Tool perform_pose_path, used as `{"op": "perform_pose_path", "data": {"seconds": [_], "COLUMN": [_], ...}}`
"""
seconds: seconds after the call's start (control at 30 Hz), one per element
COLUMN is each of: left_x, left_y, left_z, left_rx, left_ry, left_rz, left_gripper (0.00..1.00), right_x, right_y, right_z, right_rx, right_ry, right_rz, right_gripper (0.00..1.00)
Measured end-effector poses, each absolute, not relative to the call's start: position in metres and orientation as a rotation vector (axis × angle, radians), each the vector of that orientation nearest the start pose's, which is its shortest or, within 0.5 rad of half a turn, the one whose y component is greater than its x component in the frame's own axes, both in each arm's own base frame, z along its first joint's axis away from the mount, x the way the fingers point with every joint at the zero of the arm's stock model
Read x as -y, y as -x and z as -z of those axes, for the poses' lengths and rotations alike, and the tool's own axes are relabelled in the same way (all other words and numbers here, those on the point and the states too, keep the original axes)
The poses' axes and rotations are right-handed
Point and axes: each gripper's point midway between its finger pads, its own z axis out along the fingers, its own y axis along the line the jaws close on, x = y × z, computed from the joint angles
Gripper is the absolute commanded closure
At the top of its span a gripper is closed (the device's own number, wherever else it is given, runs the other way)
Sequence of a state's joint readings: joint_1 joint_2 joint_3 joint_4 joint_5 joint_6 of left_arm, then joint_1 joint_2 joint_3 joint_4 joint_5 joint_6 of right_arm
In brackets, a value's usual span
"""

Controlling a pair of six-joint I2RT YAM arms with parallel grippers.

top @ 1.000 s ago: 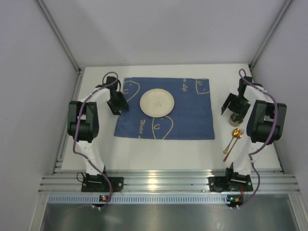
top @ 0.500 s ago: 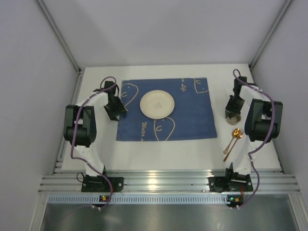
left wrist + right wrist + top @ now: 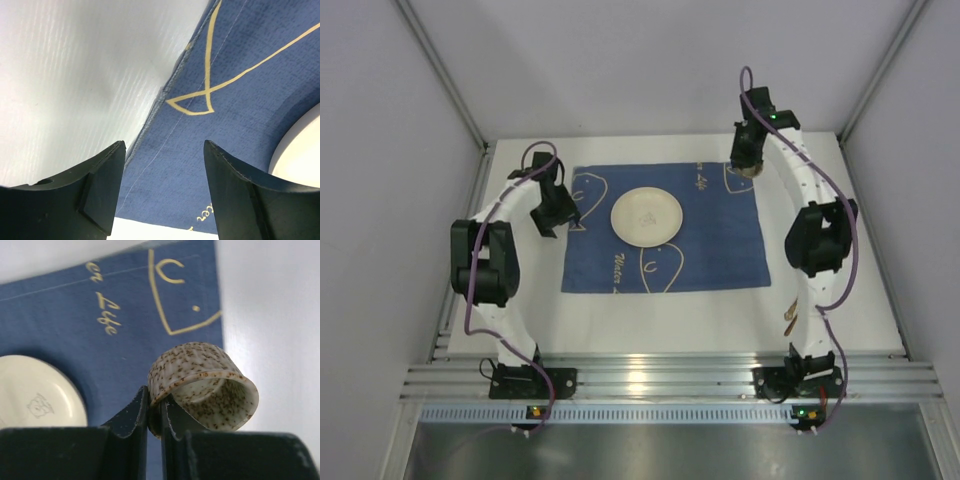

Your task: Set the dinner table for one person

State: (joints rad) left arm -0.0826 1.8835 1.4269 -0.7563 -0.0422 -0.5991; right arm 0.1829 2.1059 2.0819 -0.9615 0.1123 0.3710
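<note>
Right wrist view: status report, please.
Right gripper shut on speckled cup, over far right corner of mat. Left gripper open at mat left edge. Plate mid-mat, clear of cup.

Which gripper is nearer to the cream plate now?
Left. The left gripper is at the left edge of the mat, just left of the plate. The right gripper, holding a speckled cup, is over the mat's far right corner.

I'm looking into a robot lab cell, not a home. The white tabletop (image 3: 670,315) is boxed in by bare grey panels (image 3: 380,120) and framed with silver aluminium rails (image 3: 660,375), the arm bases (image 3: 525,380) bolted on.
</note>
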Motion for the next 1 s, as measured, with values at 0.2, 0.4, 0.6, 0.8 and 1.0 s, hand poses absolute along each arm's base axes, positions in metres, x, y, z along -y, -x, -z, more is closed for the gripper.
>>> {"op": "perform_pose_path", "data": {"seconds": [0.2,0.4,0.6,0.8,1.0], "left_x": [0.044,0.037,0.033,0.033,0.051], "left_y": [-0.39,-0.368,-0.36,-0.362,-0.399], "left_z": [-0.072,-0.081,-0.083,-0.091,-0.125], "left_rx": [-2.686,-2.674,-2.677,-2.675,-2.592], "left_ry": [0.728,0.732,0.737,0.713,0.624], "left_rz": [0.076,0.044,0.012,-0.002,0.038], "left_gripper": [0.33,0.34,0.34,0.34,0.35], "right_x": [-0.142,-0.145,-0.15,-0.147,-0.102], "right_y": [-0.538,-0.528,-0.531,-0.531,-0.477], "right_z": [-0.126,-0.048,-0.051,-0.054,-0.089], "right_rx": [-2.573,-2.741,-2.725,-2.72,-2.727], "right_ry": [-0.212,-0.22,-0.213,-0.185,-0.244], "right_rz": [-0.162,-0.119,-0.122,-0.116,-0.07], "right_gripper": [1.0,1.0,0.55,0.21,0.2]}}
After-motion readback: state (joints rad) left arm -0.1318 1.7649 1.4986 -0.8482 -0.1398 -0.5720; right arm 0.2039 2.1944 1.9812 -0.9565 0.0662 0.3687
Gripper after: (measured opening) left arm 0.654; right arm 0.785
